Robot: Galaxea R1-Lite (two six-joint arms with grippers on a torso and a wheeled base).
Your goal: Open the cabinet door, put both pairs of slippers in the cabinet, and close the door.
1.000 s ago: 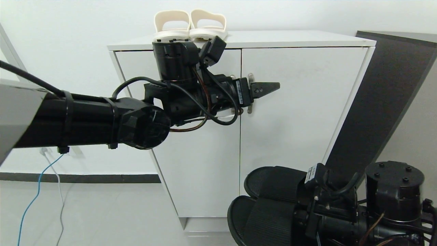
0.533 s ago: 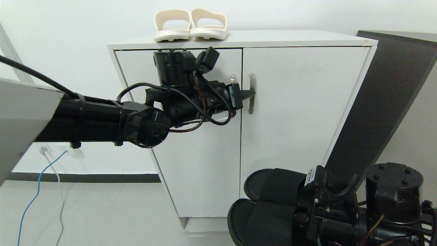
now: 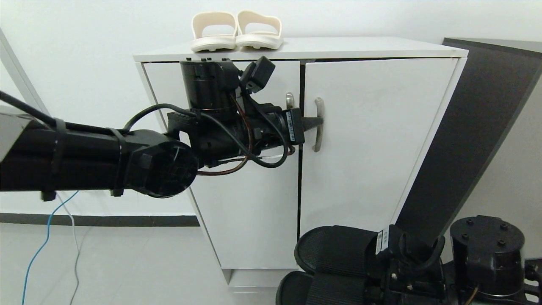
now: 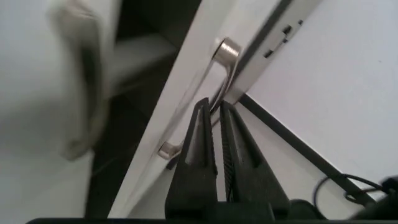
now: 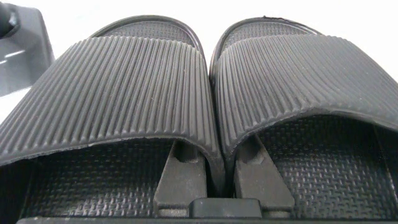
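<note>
Head view: cream slippers [image 3: 236, 31] are sitting atop the white cabinet [image 3: 381, 44]. My left end effector [image 3: 311, 123], pinching the curved metal handle [image 3: 318, 140], is pulling the right door [image 3: 372, 140] ajar, a dark seam newly opening. My right end effector [image 5: 217, 168] is clamping the black ribbed slippers [image 3: 334, 254] below.

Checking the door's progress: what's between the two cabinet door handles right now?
A dark gap where the right door stands ajar, seen in the head view; the left gripper is at the right handle.
</note>
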